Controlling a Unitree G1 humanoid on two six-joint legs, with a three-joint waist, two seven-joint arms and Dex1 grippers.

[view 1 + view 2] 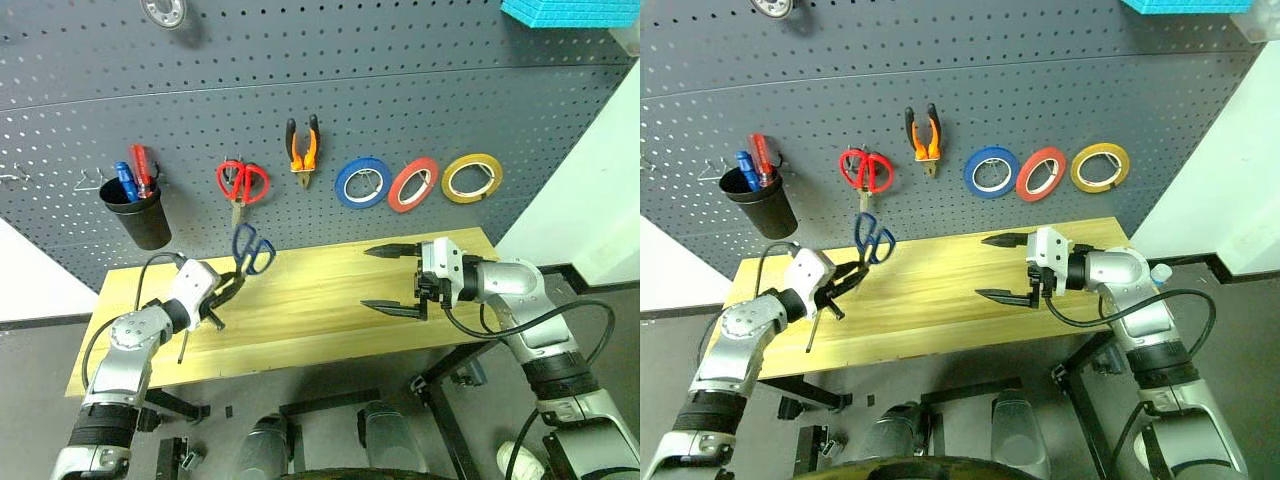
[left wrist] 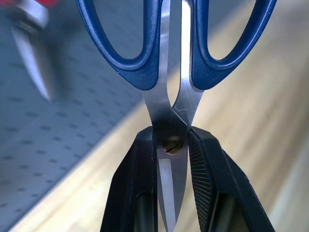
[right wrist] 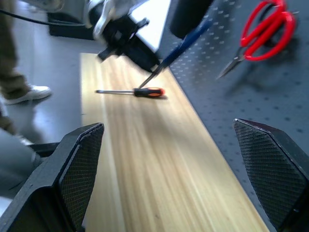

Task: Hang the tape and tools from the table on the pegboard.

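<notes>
Gripping blue scissors [image 1: 252, 247] at the pivot, left gripper [image 1: 232, 282] pinches the blades so the handle loops stay free for a pegboard [image 1: 300, 90] hook. Right gripper [image 1: 392, 278] hangs spread wide and empty over the table [image 1: 310, 300]. Screwdriver [image 3: 130, 92] lies near the table's left end. Pliers [image 1: 303, 150] and yellow tape [image 1: 471, 178] already hang.

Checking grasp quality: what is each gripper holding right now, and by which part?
The left gripper is shut on the blue-handled scissors, pinched at the pivot screw, handles pointing away from it. The right gripper is open and holds nothing.
</notes>
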